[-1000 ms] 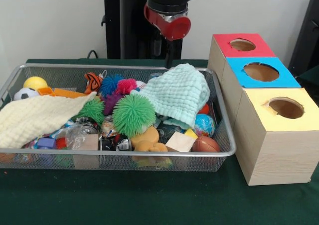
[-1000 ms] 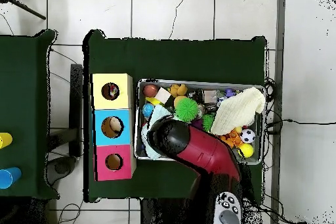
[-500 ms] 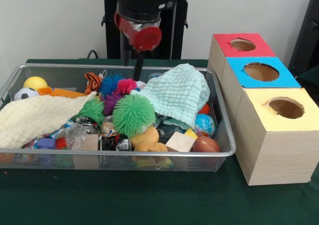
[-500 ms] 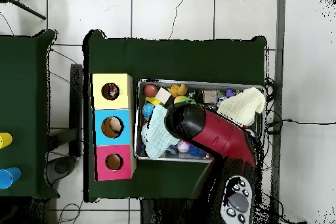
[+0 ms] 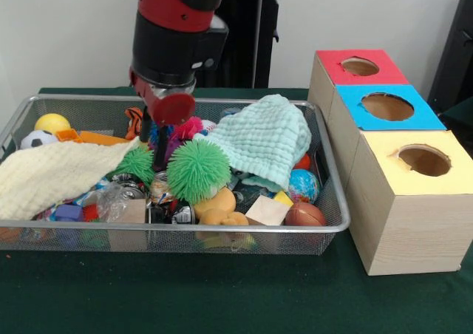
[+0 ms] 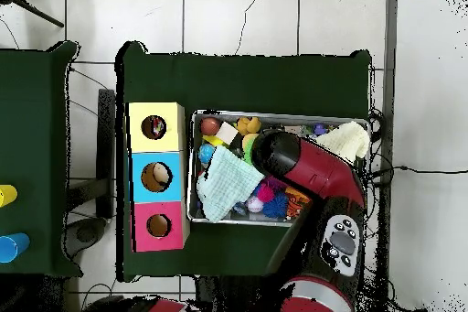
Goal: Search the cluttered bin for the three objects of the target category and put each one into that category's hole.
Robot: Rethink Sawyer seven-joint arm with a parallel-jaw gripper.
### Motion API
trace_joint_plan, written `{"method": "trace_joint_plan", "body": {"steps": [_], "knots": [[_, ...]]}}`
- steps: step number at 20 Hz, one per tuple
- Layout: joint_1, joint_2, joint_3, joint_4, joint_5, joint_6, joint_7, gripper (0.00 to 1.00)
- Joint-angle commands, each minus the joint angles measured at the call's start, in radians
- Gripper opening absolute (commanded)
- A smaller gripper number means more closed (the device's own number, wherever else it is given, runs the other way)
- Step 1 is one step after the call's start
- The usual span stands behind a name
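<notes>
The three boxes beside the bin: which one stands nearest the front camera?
The yellow-topped box, at the row's front end; the blue-topped box sits behind it and the red-topped box farthest back.

1. We see the red and black arm (image 5: 177,31) coming down from the top of the front view, its black wrist section ending in a round red cap.
2. The gripper (image 5: 159,153) hangs below that cap as two separate dark fingers; it is set open.
3. In the overhead view, the arm (image 6: 311,169) reaches up from the base, its rounded black end hiding the gripper.
</notes>
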Motion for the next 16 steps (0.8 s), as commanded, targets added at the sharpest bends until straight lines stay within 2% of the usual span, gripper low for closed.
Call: {"method": "trace_joint_plan", "body": {"steps": [1, 7, 11, 12, 16], "knots": [[-0.044, 0.097, 0.068, -0.057, -0.027, -0.115, 0.086, 1.00], [-0.111, 0.144, 0.127, -0.075, -0.037, -0.194, 0.036, 1.00], [-0.162, 0.142, 0.223, -0.029, -0.032, -0.220, 0.013, 1.00], [-0.182, 0.135, 0.269, 0.000, -0.031, -0.228, 0.005, 1.00], [-0.200, 0.108, 0.352, 0.071, -0.022, -0.226, 0.022, 1.00]]}}
